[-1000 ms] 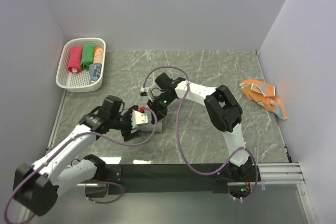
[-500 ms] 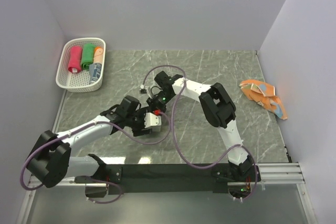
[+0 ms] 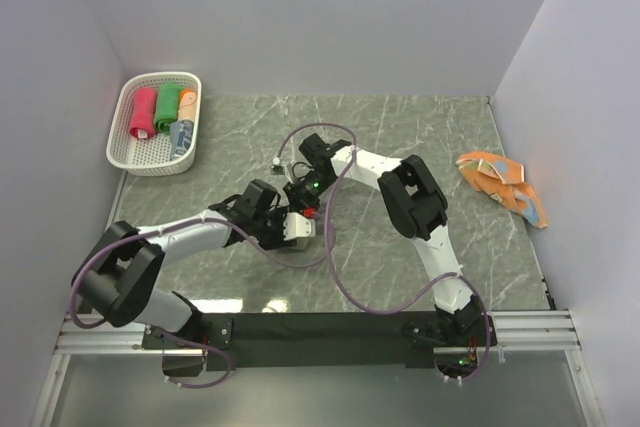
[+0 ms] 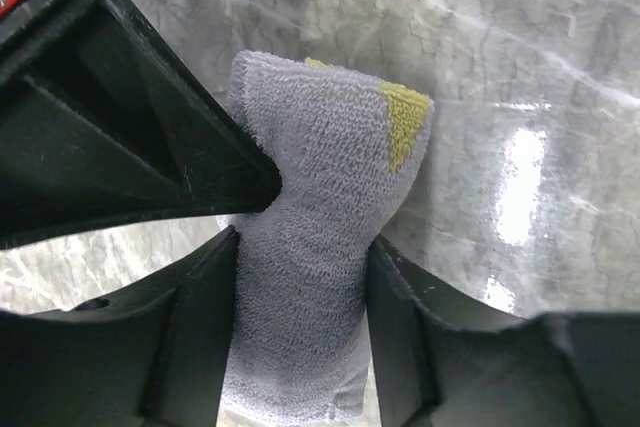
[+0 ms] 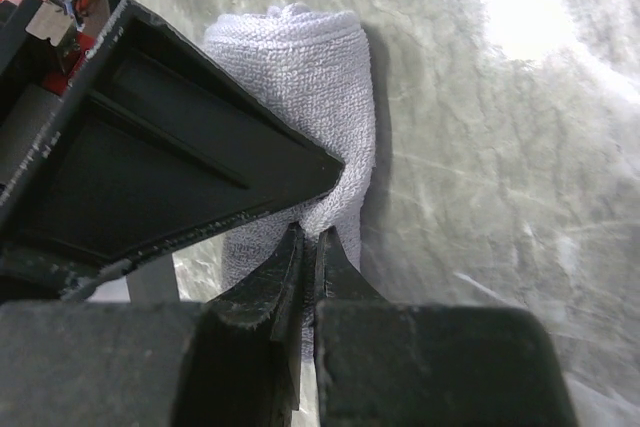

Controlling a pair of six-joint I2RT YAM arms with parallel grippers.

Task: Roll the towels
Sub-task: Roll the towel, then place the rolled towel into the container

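Left pincer [image 4: 305, 247]: partly closed. Both fingers [image 4: 200, 327] bear on opposite sides of a pale grey towel roll [image 4: 320, 167], and the cloth is pinched narrower between them, so the roll is gripped. The roll lies on the desk [image 3: 420, 137], near the middle and somewhat toward the near edge. A yellow patch [image 4: 405, 117] shows at its far end.

Right pincer [image 5: 310, 237]: closed down to a slit, with its tips set against the side of the same roll. Whether a fold of cloth is caught between them cannot be told. From the left wrist, its wedge-shaped tip presses a dent into the roll's side just beyond the left pincer's grip. In the overhead view both arms meet over the roll.

Right edge of the desk, about midway back: one orange towel with light-blue marks [image 3: 503, 185], crumpled and unrolled, well apart from the arms.

Far left corner: white perforated basket [image 3: 118, 152] holding four rolled towels. The pink-red roll [image 3: 143, 112], green roll [image 3: 166, 105] and orange roll [image 3: 188, 99] lie side by side. The grey-blue roll [image 3: 181, 134] sits just nearer than the orange one.
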